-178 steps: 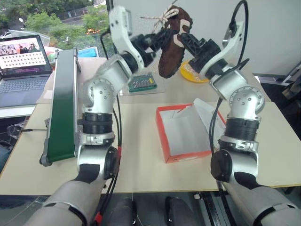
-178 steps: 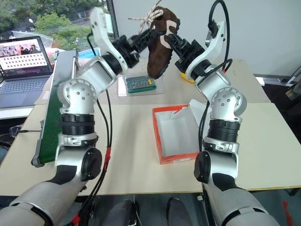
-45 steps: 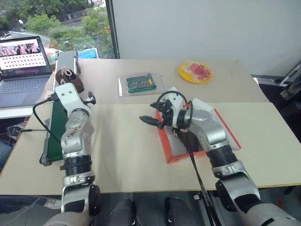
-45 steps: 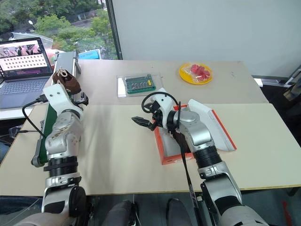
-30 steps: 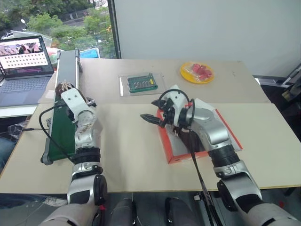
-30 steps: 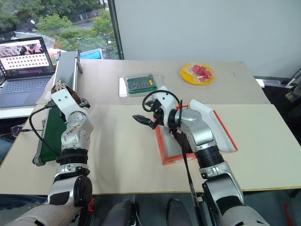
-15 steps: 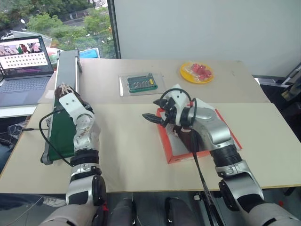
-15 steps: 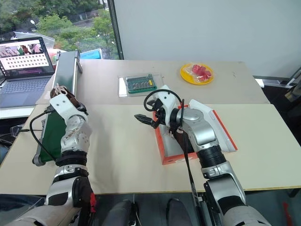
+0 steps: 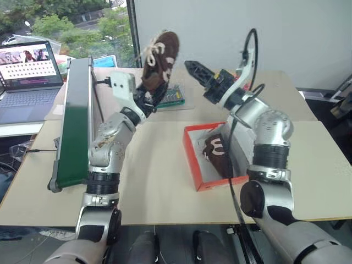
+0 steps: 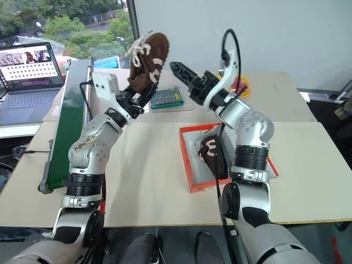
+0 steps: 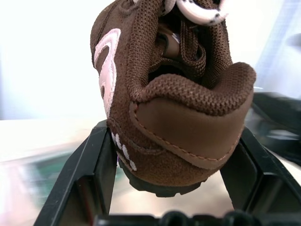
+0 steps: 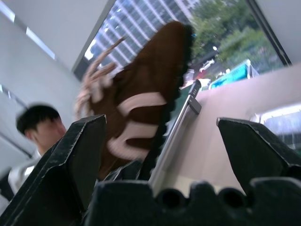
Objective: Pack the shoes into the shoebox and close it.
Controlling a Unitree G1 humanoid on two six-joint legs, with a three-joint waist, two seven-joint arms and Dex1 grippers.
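Observation:
My left gripper (image 9: 151, 91) is shut on the heel of one dark brown shoe (image 9: 160, 55) with white laces, holding it high over the back of the table. In the left wrist view the shoe (image 11: 174, 94) sits clamped between the two black fingers (image 11: 94, 160). My right gripper (image 9: 192, 67) is open, raised level with that shoe and just right of it, apart from it. Its wrist view shows the shoe (image 12: 146, 94) ahead of the spread fingers (image 12: 80, 141). The red-orange shoebox (image 9: 190, 157) lies open on the table with the other shoe (image 9: 215, 149) inside.
A long green conveyor belt lies flat along the table's left side, with a laptop (image 9: 27, 71) to the left of it. A clear tray with a green board (image 10: 168, 99) lies at the back centre. A person's head (image 12: 40, 125) shows in the right wrist view.
My left gripper closed on the shoe at the green conveyor belt and swung it up and right. My right gripper rose from over the shoebox and now points at the lifted shoe.

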